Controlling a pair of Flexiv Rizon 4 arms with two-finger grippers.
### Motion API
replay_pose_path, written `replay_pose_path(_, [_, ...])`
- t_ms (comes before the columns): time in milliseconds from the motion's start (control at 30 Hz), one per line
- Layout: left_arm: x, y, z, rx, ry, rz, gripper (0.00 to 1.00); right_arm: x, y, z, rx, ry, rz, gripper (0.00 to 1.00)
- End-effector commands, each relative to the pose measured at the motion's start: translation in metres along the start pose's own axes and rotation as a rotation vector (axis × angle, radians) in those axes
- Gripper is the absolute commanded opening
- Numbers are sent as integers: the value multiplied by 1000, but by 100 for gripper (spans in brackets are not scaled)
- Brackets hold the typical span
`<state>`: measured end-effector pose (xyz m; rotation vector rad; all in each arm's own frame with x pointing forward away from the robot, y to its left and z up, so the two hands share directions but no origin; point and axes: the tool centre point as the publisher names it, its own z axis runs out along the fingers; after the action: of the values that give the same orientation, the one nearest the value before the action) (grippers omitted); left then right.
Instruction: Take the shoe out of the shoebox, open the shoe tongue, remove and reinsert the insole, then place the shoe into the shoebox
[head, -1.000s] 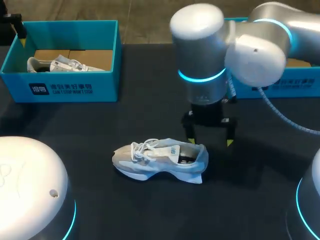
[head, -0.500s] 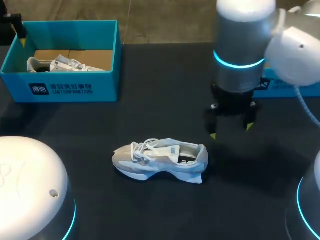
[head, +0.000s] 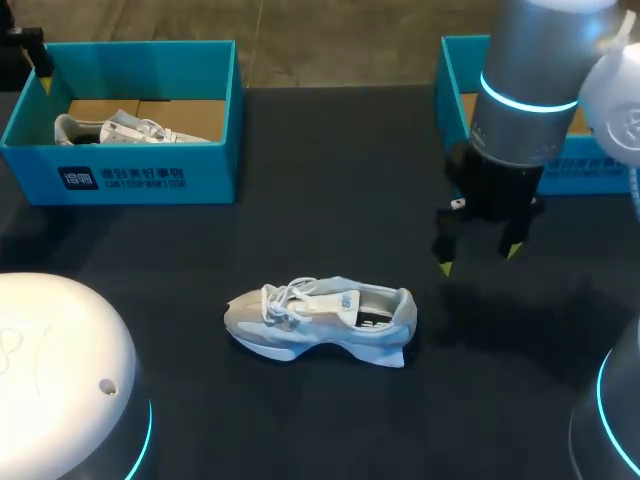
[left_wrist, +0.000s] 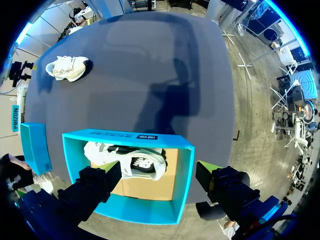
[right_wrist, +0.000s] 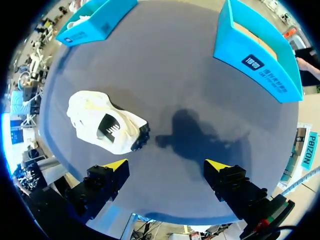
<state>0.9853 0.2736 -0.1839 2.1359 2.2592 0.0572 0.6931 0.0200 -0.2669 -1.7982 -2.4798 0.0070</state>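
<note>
State of the task. The grey-and-white laced sneaker (head: 320, 320) stands on its sole on the dark worktop (head: 330, 200), outside both boxes, so the first step is judged complete. A dark insole with pale print shows through the sneaker's opening in the right wrist view (right_wrist: 105, 122). Whether it has already been pulled and refitted, or how far the tongue is opened, cannot be told.

The right claw (head: 478, 255) hangs above the worktop just beyond the sneaker's heel. Its yellow-tipped fingers are spread wide and it holds nothing; in its own view the right claw (right_wrist: 166, 166) has the sneaker ahead of it and to one side, not touching.

The left claw (left_wrist: 160, 175) is likewise spread and empty. It hovers well away from the sneaker over an open teal cardboard shoebox (left_wrist: 130, 135) that contains a second white shoe (left_wrist: 132, 162). Another teal shoebox (head: 455, 70) lies beyond the sneaker's heel, behind the right arm.

At the least, returning the sneaker to a shoebox remains. The tongue and insole steps may remain too.
</note>
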Motion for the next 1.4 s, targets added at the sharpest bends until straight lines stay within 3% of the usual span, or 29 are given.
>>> replay_pose_path(33, [0, -1, 0, -2, 2, 0, 100, -12, -1, -3, -61, 123, -80, 100])
replay_pose_path(133, [0, -1, 0, -2, 2, 0, 100, -22, -6, -11, -161, 262, -219, 100])
replay_pose_path(200, [0, -1, 0, -2, 2, 0, 100, -28, -7, -16, -231, 277, -270, 100])
replay_pose_path(367, [0, -1, 0, -2, 2, 0, 100, -41, -12, -20, -400, 449, -447, 100])
replay_pose_path(567, [0, -1, 0, -2, 2, 0, 100, -43, -12, -7, -504, 464, -511, 100])
replay_pose_path(633, [0, -1, 0, -2, 2, 0, 100, -41, -13, 0, -519, 464, -573, 100])
replay_pose_path(1167, [0, -1, 0, -2, 2, 0, 100, -41, -13, 0, -519, 464, -573, 100])
replay_pose_path(1200, [0, -1, 0, -2, 2, 0, 100, -38, -12, 2, -587, 411, -577, 100])
replay_pose_path(1400, [0, -1, 0, -2, 2, 0, 100, -41, -17, 19, -871, 388, -609, 100])
